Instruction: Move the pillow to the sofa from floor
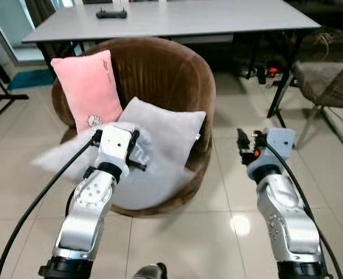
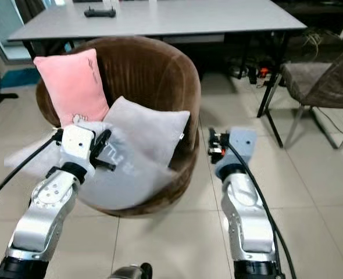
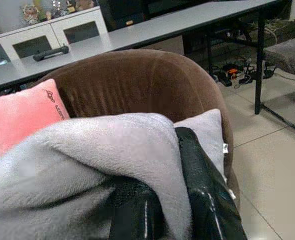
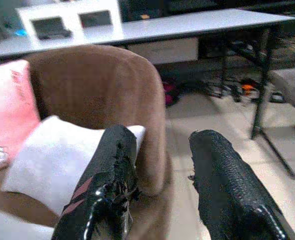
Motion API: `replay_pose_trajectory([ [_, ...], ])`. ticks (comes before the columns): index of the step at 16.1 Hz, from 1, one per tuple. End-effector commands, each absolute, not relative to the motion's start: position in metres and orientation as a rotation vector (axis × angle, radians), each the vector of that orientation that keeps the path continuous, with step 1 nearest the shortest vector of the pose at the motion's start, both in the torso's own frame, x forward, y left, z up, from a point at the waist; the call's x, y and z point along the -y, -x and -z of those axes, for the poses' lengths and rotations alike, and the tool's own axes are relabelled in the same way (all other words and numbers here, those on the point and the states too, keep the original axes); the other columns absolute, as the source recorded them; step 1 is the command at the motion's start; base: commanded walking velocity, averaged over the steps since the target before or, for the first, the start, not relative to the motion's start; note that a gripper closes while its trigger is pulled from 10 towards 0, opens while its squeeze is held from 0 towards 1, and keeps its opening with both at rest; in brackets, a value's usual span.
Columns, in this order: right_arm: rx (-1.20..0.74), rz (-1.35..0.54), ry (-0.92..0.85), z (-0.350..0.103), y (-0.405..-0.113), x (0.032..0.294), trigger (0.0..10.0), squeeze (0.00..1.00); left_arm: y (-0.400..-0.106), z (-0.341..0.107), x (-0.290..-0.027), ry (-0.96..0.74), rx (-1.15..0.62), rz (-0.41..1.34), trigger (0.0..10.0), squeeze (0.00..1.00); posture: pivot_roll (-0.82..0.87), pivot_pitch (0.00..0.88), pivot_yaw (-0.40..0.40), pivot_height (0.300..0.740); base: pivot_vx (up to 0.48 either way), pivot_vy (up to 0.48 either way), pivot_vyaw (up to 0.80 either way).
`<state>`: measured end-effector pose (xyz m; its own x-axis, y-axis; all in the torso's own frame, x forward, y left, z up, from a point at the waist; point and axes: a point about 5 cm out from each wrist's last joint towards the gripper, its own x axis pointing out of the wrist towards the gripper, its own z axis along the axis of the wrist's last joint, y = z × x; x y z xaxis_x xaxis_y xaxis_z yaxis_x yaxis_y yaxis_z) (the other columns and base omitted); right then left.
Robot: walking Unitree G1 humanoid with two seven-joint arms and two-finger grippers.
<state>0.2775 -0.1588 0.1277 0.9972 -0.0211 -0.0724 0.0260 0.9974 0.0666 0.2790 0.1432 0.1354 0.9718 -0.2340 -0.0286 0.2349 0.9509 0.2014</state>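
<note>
A grey pillow (image 1: 151, 187) lies over the front of the seat of the round brown sofa chair (image 1: 160, 70); its left end sticks out past the rim and looks blurred. My left gripper (image 1: 138, 152) is shut on this pillow, with the fabric bunched over one black finger (image 3: 202, 190). A second grey pillow (image 1: 168, 128) leans against the chair's back, beside a pink pillow (image 1: 84, 87). My right gripper (image 1: 243, 145) hangs open to the right of the chair, above the tiled floor, with nothing between its fingers (image 4: 112, 165).
A long grey table (image 1: 189, 20) with a black controller (image 1: 111, 14) stands behind the chair. Cables and plugs (image 1: 264, 72) lie under it. A grey chair (image 1: 328, 81) stands at the right. Bare tiles stretch before and to the right of the sofa chair.
</note>
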Motion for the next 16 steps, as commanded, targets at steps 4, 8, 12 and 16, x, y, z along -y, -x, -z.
replay_pose_trajectory([
  [4, -0.072, 0.063, -0.115, -0.127, -0.279, 0.165, 10.0, 0.00, -0.286, -0.165, -0.139, -0.203, 0.119, 0.258, 10.0, 0.00, -0.02, 0.000, 0.049, 0.740, 0.000, 0.000, 0.00],
  [8, -0.043, 0.058, -0.128, -0.135, -0.279, 0.165, 10.0, 0.00, -0.286, -0.169, -0.139, -0.210, 0.138, 0.271, 10.0, 0.00, -0.03, 0.000, 0.051, 0.740, 0.313, 0.000, 0.00],
  [12, 0.014, 0.042, -0.174, -0.145, -0.281, 0.163, 10.0, 0.00, -0.288, -0.178, -0.137, -0.202, 0.166, 0.286, 10.0, 0.00, -0.03, 0.000, 0.049, 0.740, 0.401, 0.000, 0.00],
  [16, 0.052, 0.010, -0.150, -0.154, -0.283, 0.160, 10.0, 0.00, -0.290, -0.198, -0.132, -0.250, 0.232, 0.327, 10.0, 0.00, -0.03, 0.000, 0.047, 0.740, 0.431, 0.000, 0.53],
])
